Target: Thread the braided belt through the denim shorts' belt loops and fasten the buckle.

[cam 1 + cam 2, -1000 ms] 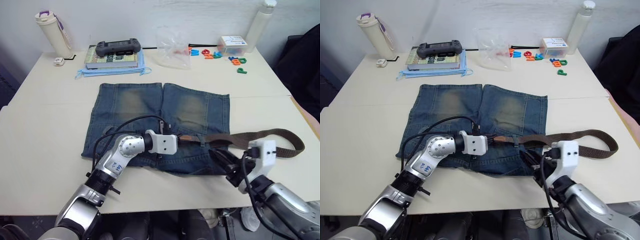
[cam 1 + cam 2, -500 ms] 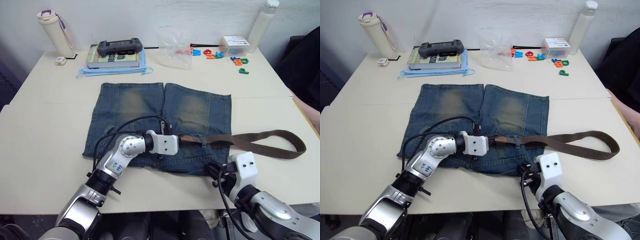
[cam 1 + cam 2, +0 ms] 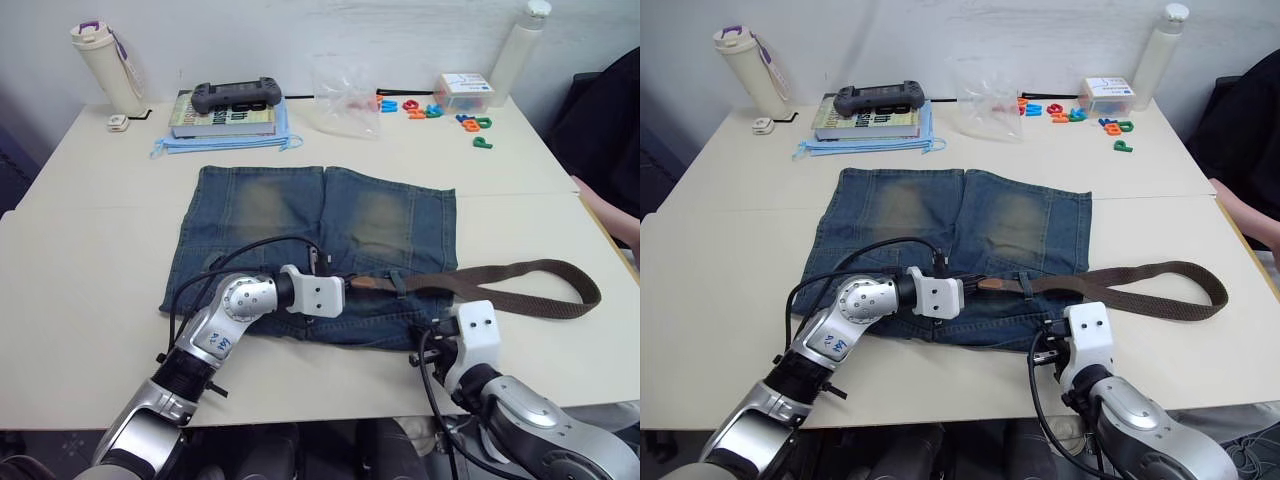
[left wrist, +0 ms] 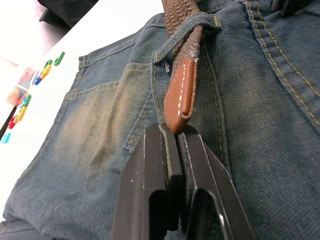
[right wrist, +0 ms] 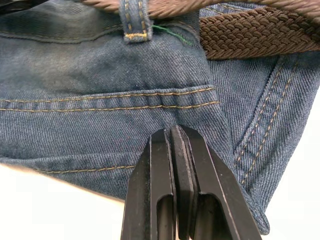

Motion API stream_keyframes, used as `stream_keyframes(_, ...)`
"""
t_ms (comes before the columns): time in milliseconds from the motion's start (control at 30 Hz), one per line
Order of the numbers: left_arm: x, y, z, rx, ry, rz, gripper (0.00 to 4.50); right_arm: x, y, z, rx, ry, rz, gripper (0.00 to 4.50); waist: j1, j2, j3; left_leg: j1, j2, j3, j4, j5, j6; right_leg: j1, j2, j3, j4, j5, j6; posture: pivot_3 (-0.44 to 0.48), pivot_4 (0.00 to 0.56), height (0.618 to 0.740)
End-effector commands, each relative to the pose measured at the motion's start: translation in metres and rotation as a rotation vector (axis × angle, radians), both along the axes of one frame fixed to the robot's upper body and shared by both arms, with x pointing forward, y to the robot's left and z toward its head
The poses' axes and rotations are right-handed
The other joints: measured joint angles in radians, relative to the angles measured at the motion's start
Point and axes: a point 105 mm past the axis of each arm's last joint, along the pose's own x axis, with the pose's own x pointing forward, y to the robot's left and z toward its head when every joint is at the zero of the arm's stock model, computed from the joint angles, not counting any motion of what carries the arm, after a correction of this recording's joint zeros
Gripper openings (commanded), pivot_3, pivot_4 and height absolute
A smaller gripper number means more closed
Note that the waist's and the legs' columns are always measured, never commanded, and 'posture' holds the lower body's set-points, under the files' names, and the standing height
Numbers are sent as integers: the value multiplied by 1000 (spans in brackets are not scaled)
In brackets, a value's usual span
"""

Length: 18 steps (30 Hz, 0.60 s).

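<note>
Left hand [image 4: 172, 137] sits closed on the waistband, fingers pinching the belt's tan tip. Right hand [image 5: 174, 137] is also pinched together, gripping the near edge of the denim below one belt loop [image 5: 134, 22].

Worktop [image 3: 90, 250] carries the denim shorts [image 3: 320, 215] spread flat, legs pointing away from the robot, waistband toward it. Braided belt [image 3: 520, 285] runs from the middle of the waistband out past the shorts' right side and curves back on the bare worktop. Its tan tip [image 4: 180, 92] has come through a loop and is held in the left hand. Buckle can't be made out.

Step in hand, as I judge it: threading, early, with only the right-side loops taken and the loops to the left still to go. Next move calls for the left hand to draw the tan tip toward the next loop, while the right steadies the cloth. Fastening is far off.
</note>
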Motion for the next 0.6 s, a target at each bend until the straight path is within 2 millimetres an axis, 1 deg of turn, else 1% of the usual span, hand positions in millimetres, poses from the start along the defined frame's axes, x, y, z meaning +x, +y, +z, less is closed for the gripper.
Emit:
stream_keyframes(33,0,17,14,-21,-20,31,0,-6,0,-16,-10,87,8,17,-1,0,0,0,0,0,0,0,0,0,0,0,0,0,0,0,150,659)
stream_keyframes(133,-3,32,25,-17,-52,47,0,-5,0,-17,-7,88,4,17,-2,0,0,0,1,0,0,0,-1,0,1,0,0,0,0,0,150,659)
stream_keyframes(267,-7,63,38,33,-121,82,0,-3,-2,-16,-10,87,5,17,-2,0,0,0,1,0,-1,0,-1,-1,1,0,0,0,-1,0,150,659)
stream_keyframes(433,-3,89,44,95,-175,129,0,1,-5,-15,-14,82,3,17,7,-2,-1,1,0,-1,0,-1,2,2,1,-1,-2,1,-2,0,150,659)
stream_keyframes(533,0,107,48,92,-212,175,0,3,-4,-12,-13,74,7,17,1,-2,-1,1,0,0,0,-2,4,3,1,0,-3,2,-2,0,150,659)
stream_keyframes(600,-2,114,53,80,-257,176,0,4,-6,-12,-14,73,6,17,3,-2,-1,1,1,0,0,-2,3,2,1,0,-3,2,-2,0,150,659)
